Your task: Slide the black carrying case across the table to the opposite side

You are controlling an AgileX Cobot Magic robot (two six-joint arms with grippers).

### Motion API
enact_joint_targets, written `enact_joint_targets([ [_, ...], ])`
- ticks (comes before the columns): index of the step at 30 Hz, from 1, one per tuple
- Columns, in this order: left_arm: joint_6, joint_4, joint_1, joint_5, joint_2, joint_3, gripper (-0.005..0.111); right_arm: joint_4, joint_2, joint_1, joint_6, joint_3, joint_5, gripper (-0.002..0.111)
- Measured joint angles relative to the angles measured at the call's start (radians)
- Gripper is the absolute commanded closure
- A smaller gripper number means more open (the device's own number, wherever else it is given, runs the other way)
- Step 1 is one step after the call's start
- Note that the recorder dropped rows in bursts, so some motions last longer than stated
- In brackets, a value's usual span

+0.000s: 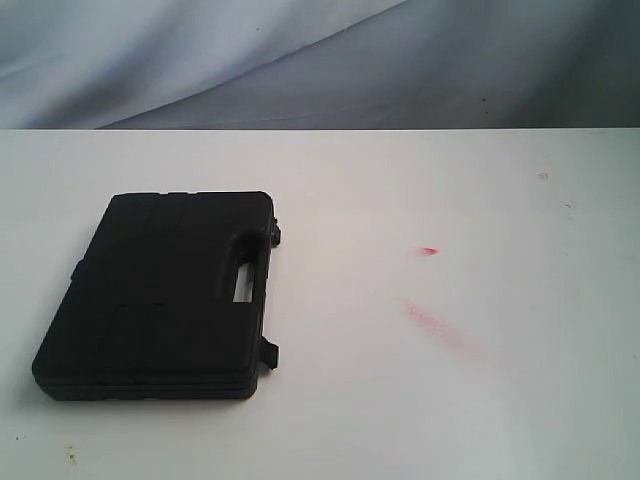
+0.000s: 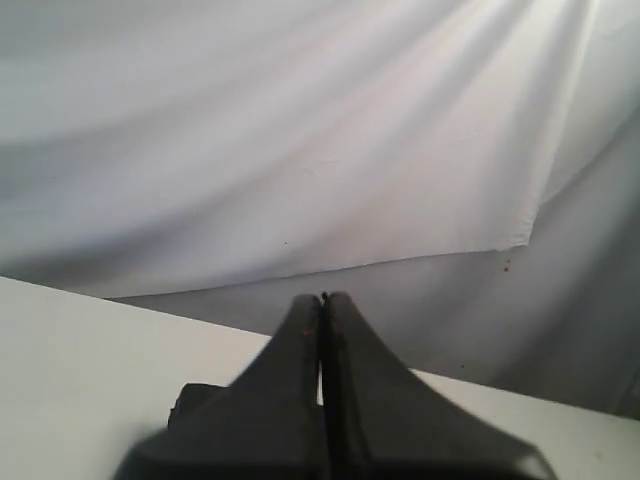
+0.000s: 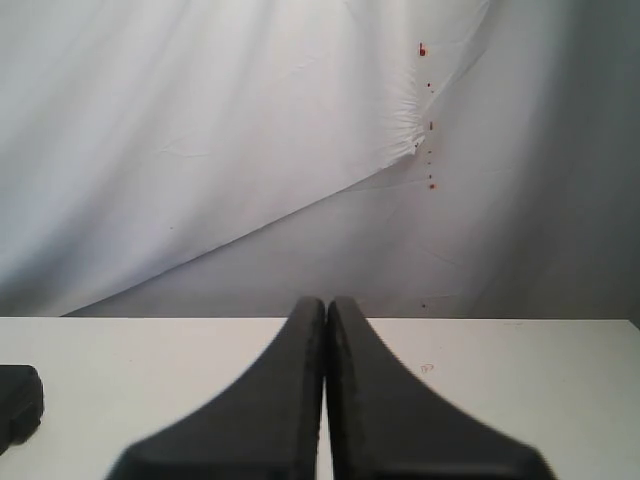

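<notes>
Black carrying case [image 1: 160, 295] lies flat in the lower-left part of the exterior view, handle [image 1: 245, 275] cutout facing frame centre, w/ two small latches [image 1: 272, 350] along that same edge. It sits on the white table [image 1: 480, 410], so the open stretch to frame right, past the red smudges [image 1: 432, 320], is prob. the way it has to slide. Neither arm shows in the exterior view. Left gripper [image 2: 322, 298] has its fingers pressed together w/ nothing between them; a corner of the case peeks out just beside it in the left wrist view. Right gripper [image 3: 326, 300] is likewise fully closed and empty, w/ the case's edge visible well off to one side in its view. Both point toward the cloth backdrop [image 1: 300, 60] above table level, not at the case. Closed fingers make a blunt pusher, which suits a shove more than a grasp. No contact yet, so the slide looks not begun.
</notes>
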Motion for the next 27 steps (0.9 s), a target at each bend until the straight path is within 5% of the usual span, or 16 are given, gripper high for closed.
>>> enact_joint_targets([
  [19, 0.019, -0.089, 0.000, 0.304, -0.002, -0.292, 0.106, 0.000, 0.000, 0.000, 0.000, 0.000, 0.000, 0.108],
  [27, 0.358, -0.378, -0.022, 0.445, 0.077, -0.379, 0.107, 0.000, 0.000, 0.000, 0.000, 0.000, 0.000, 0.108],
])
